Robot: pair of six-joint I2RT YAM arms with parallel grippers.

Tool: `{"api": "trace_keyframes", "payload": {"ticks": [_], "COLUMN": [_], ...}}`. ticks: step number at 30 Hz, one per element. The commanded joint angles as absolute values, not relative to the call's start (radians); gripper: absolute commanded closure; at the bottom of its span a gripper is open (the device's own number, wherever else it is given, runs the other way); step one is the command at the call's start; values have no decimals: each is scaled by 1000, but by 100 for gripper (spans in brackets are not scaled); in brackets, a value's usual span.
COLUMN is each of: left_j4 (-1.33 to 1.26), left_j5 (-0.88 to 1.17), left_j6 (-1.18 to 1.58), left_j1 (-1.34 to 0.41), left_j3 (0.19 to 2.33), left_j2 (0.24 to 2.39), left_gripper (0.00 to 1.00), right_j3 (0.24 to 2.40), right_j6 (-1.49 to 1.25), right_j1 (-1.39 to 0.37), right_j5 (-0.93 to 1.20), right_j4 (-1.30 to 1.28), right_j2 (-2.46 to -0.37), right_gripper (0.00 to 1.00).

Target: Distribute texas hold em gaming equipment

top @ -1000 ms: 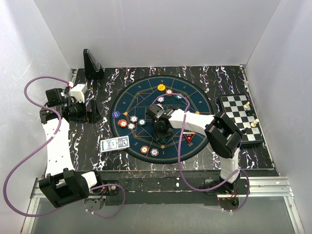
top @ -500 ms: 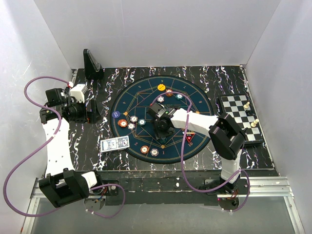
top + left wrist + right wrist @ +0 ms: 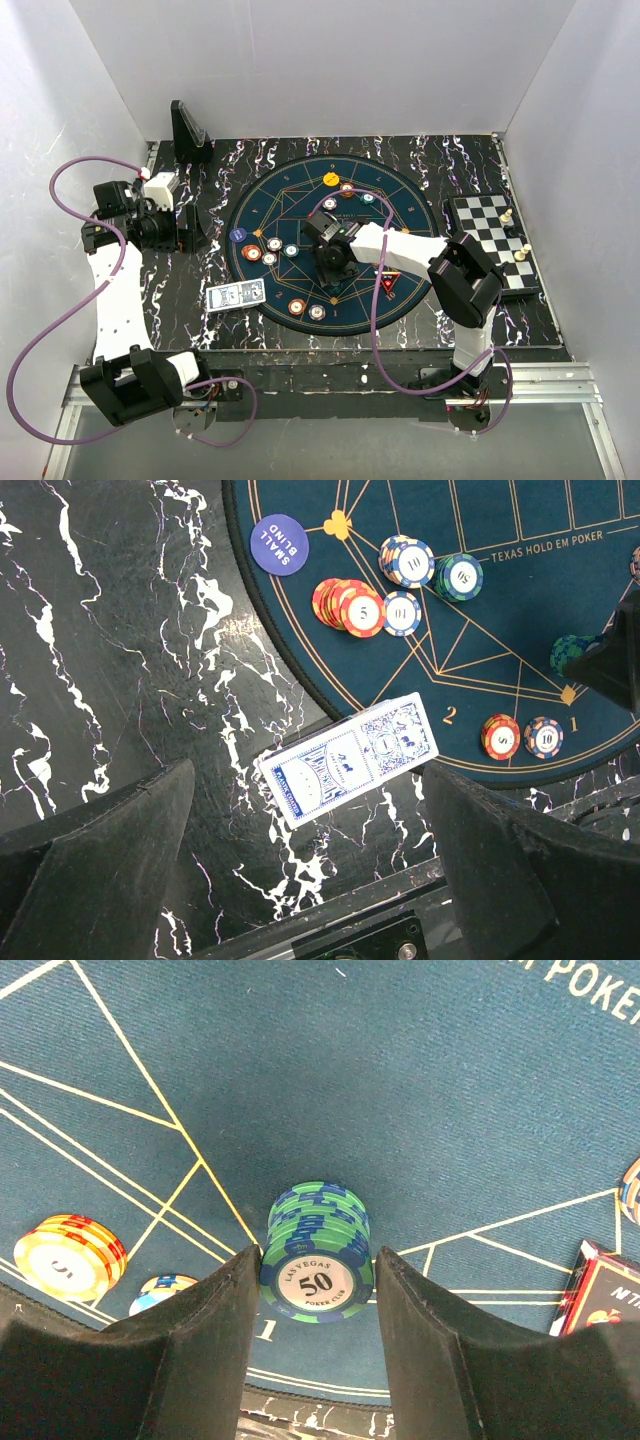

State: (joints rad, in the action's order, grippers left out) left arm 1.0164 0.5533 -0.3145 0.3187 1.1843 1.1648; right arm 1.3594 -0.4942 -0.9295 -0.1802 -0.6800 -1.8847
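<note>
I read SMALL BLIND on the blue disc (image 3: 279, 543). TEXAS HOLD EM POKER is on the round mat (image 3: 520, 610). LAS VEGAS 50 POKER CLUB is on the green chip stack (image 3: 317, 1282). 5 is on an orange chip (image 3: 363, 611).

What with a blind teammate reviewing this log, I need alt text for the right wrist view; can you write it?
The right gripper straddles a green-and-blue stack of chips marked 50, its black fingers close against both sides, on the blue felt mat with gold lines. An orange 5 chip stack lies to the left.
</note>
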Motion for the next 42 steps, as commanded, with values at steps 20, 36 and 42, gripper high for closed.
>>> {"api": "trace_keyframes", "payload": {"ticks": [20, 36, 42], "left_j4": [1012, 1029, 1029], "left_j5": [549, 557, 561], "left_j6": [-324, -327, -331], "left_j1": [325, 324, 324], "left_j3": [1195, 1226, 1224], "left_j2": [1134, 1147, 1157], "left_gripper": [0, 0, 0], "right_j3": [1362, 1305, 1244], "right_j6": [-497, -506, -509], "right_j1": [-925, -877, -830], "right_j5": [-167, -213, -227], "right_j4": [-677, -678, -690], "right_j2": [-1905, -1761, -1683], "right_gripper": [48, 99, 99]}}
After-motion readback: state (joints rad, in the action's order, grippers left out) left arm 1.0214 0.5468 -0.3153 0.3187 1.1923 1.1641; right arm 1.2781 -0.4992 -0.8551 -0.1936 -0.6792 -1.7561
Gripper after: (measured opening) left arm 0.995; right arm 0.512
